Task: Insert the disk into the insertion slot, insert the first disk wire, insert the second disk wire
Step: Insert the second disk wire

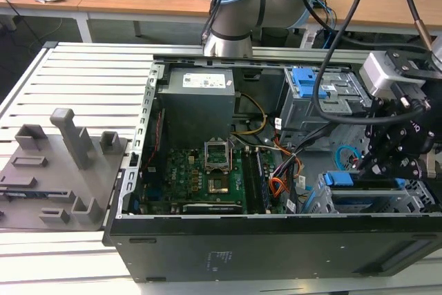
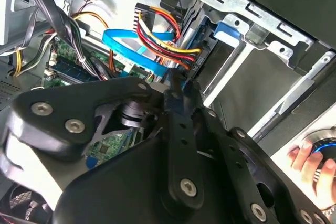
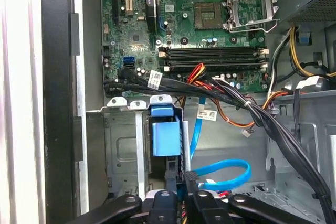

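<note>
The disk, known by its bright blue carrier (image 1: 338,179) (image 3: 165,132), sits inside the insertion slot (image 1: 414,202) (image 3: 121,145), the low perforated cage at the case's front corner. My gripper (image 1: 364,167) (image 3: 181,199) hangs just above the disk's rear end. Its fingertips (image 2: 176,85) are shut on the dark plug of the second disk wire (image 3: 220,174) (image 2: 131,51), whose light-blue loop trails away over the case floor. The orange-red first disk wire (image 2: 170,48) runs down to the disk's end right beside the fingertips. Whether its connector is seated is hidden.
A taller grey cage with blue latches (image 1: 321,91) stands behind the gripper. Black cable bundles (image 3: 252,111) cross from the motherboard (image 1: 200,170) towards the cages. The power supply (image 1: 197,101) fills the back. A grey fixture plate (image 1: 55,170) lies at the exterior view's left. A hand (image 2: 310,163) rests on a knob.
</note>
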